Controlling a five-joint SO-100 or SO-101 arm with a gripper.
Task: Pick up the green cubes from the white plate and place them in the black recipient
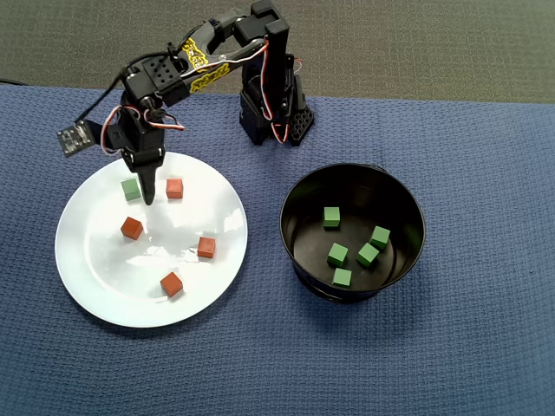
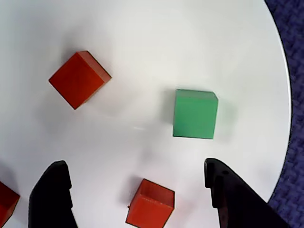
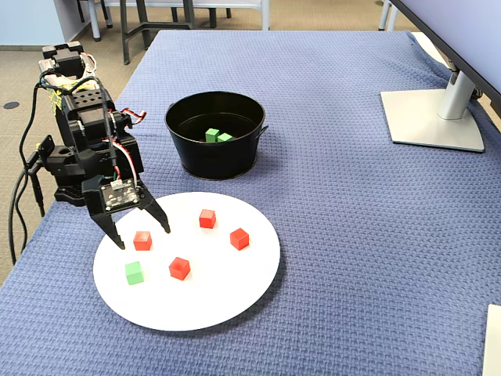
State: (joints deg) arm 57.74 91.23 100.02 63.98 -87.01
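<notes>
On the white plate (image 1: 104, 277) sit one green cube (image 1: 131, 189) and four red-orange cubes (image 1: 132, 228); five green cubes (image 1: 338, 254) fill the black pot (image 1: 303, 256); gripper (image 3: 143, 237) spread apart, empty.

Black markings on the arm's yellow sticker (image 1: 201, 65), too blurred to read

white plate (image 2: 142, 28) | green cube (image 2: 195, 114) | gripper (image 2: 137, 183) agape above red cubes (image 2: 79, 79)
</notes>
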